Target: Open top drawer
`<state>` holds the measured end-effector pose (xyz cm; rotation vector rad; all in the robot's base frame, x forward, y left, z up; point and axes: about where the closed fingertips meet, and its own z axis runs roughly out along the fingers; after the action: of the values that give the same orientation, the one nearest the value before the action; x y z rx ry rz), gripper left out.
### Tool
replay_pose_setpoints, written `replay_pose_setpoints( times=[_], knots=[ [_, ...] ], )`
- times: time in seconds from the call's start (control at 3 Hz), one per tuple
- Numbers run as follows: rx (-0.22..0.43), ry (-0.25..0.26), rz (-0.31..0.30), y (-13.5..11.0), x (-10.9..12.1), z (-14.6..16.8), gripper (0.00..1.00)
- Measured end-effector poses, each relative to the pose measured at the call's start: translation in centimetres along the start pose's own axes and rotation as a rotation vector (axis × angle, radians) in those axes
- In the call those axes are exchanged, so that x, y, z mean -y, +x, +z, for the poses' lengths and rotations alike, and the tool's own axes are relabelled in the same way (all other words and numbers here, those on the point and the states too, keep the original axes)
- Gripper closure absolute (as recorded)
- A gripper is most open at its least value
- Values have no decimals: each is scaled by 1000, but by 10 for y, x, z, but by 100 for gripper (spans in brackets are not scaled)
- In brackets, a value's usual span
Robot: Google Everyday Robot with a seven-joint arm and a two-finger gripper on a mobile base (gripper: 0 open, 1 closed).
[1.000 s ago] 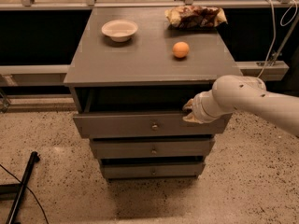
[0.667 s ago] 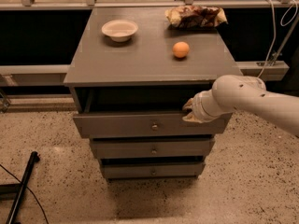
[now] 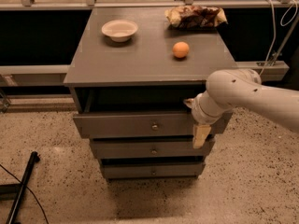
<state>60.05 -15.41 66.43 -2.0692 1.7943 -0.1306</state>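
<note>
The top drawer [image 3: 135, 124] is a wide grey drawer with a small round brass knob [image 3: 154, 126] at its centre. It stands pulled out a little from the grey cabinet [image 3: 140, 59], with a dark gap above its front. My gripper [image 3: 196, 120] is at the right end of the drawer front, against its upper edge, and a cream part of it hangs down over the front. The white arm [image 3: 252, 94] reaches in from the right.
On the cabinet top are a white bowl [image 3: 119, 30], an orange [image 3: 181, 49] and a crumpled snack bag [image 3: 195, 16]. Two lower drawers [image 3: 152, 149] with like knobs sit below. A black pole [image 3: 21, 190] lies on the speckled floor at left. A rail runs behind.
The gripper has shifted slightly at the drawer's right end, and its cream part now points down over the front. The drawer has hardly moved.
</note>
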Motion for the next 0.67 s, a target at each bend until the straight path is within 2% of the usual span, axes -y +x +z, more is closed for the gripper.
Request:
replay_pose_setpoints(
  times=[0.33, 0.67],
  knots=[
    [-19, -45, -16, 3, -10, -3, 0],
    [-26, -87, -29, 5, -17, -2, 18]
  ],
)
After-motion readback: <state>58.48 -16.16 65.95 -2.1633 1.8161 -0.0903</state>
